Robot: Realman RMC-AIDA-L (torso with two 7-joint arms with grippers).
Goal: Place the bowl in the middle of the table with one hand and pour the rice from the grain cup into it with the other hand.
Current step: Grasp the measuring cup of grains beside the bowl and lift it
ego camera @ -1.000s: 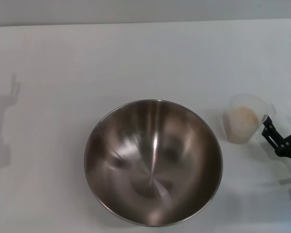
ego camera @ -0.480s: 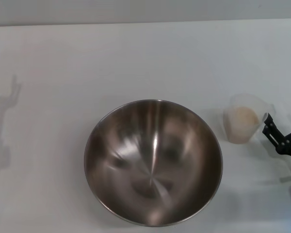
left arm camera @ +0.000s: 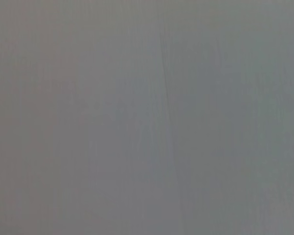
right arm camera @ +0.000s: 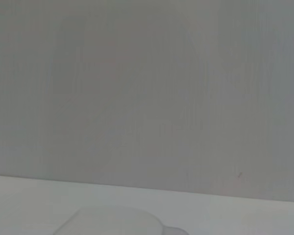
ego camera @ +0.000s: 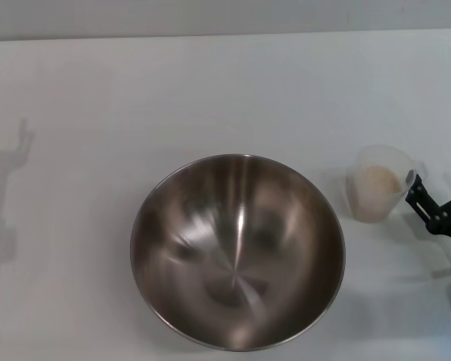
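Head view: bowl (ego camera: pixel 237 252) sits upright on the white bench (ego camera: pixel 135 98), around the middle of its near edge, inside bare. Grain cup (ego camera: pixel 378 183) stands upright near the bench's right edge, apart from the bowl, holding rice (ego camera: pixel 376 180). Right gripper (ego camera: pixel 436 210) enters at the right edge, one finger tip just beside the cup's rim; fingers open. Left gripper out of view. Right wrist view shows the cup's rim (right arm camera: pixel 110 221) only.
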